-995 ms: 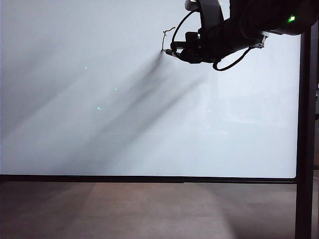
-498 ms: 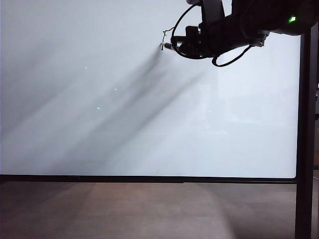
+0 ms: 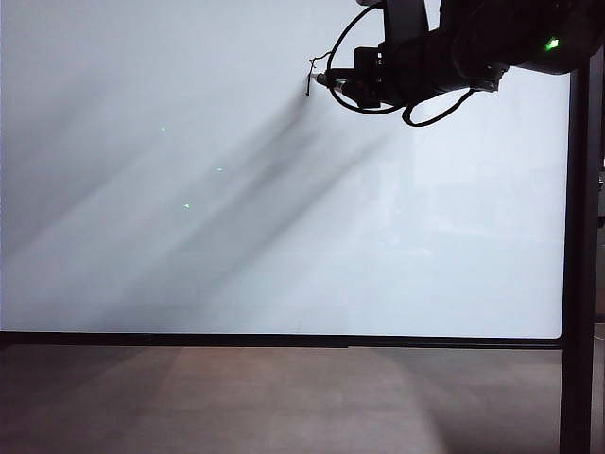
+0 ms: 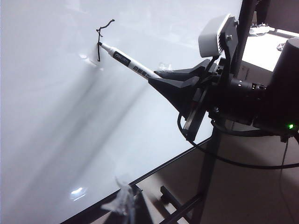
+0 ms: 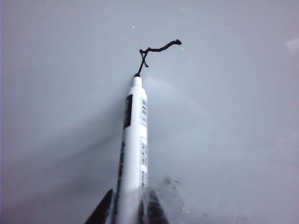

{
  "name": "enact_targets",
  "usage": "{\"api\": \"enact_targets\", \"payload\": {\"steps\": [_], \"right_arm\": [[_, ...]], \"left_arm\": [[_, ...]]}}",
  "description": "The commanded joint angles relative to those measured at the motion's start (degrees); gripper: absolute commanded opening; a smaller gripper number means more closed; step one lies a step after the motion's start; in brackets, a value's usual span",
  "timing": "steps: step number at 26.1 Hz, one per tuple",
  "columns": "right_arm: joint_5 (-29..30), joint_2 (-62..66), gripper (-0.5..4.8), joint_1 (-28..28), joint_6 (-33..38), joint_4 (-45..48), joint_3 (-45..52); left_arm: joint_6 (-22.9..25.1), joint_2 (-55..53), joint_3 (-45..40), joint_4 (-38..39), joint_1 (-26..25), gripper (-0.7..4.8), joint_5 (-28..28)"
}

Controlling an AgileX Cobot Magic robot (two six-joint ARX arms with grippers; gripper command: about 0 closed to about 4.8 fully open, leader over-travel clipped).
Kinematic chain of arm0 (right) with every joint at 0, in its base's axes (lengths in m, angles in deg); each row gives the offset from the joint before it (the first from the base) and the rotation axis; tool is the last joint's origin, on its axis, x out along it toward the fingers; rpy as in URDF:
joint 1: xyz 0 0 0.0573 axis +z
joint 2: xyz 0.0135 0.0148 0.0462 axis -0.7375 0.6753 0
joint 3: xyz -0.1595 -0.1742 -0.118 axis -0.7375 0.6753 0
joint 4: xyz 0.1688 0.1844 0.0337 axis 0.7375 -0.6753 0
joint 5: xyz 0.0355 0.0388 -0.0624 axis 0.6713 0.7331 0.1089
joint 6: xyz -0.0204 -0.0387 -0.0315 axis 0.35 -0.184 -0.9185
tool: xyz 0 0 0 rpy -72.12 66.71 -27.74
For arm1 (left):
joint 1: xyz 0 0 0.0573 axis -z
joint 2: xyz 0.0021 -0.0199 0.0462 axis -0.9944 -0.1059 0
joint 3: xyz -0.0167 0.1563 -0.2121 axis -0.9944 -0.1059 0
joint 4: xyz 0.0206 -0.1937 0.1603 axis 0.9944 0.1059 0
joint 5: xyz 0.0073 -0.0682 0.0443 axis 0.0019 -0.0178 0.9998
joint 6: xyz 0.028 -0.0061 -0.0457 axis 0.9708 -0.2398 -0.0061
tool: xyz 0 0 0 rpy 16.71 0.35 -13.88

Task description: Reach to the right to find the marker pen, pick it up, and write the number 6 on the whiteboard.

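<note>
- Near the upper right of the large glossy white black-framed whiteboard [image 3: 236, 208], the right gripper [image 4: 161, 77] clamps the slim white marker pen [image 5: 133, 154].
- Pen tip touches the board at the thin black unfinished number 6 [image 5: 156, 52].
- Left gripper [image 4: 122, 200] sits low near the frame; its opening cannot be told.

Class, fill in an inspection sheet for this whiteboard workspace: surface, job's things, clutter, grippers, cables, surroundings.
Surface: whiteboard glossy white, shadow streaks, mostly blank.
Job's things: marker pen tip against the board at a partial black stroke; number 6 unfinished.
Clutter: nothing seen.
Grippers: right gripper high on the board, jaws shut on the marker pen; left gripper low, away from the writing, jaws' state unclear.
Cables: black cable loops under the right arm.
Surroundings: dark frame post, brown floor.
</note>
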Motion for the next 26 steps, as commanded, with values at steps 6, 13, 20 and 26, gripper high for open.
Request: {"api": "enact_targets", "payload": {"steps": [6, 13, 20, 26], "right_arm": [[-6.4, -0.2, 0.31, -0.2, 0.6, 0.3, -0.5], [-11.0, -0.5, 0.31, -0.2, 1.0, -2.6, -0.5], [-12.3, -0.5, 0.31, -0.2, 1.6, -3.5, -0.5], [-11.7, -0.5, 0.31, -0.2, 2.4, -6.4, -0.5]], "left_arm": [[-0.2, 0.2, 0.2, -0.9, 0.1, -0.06, -0.3], [-0.2, 0.2, 0.2, -0.9, 0.1, -0.06, -0.3], [-0.2, 0.2, 0.2, -0.9, 0.1, -0.06, -0.3], [-0.2, 0.2, 0.2, -0.9, 0.1, -0.06, -0.2]]}}
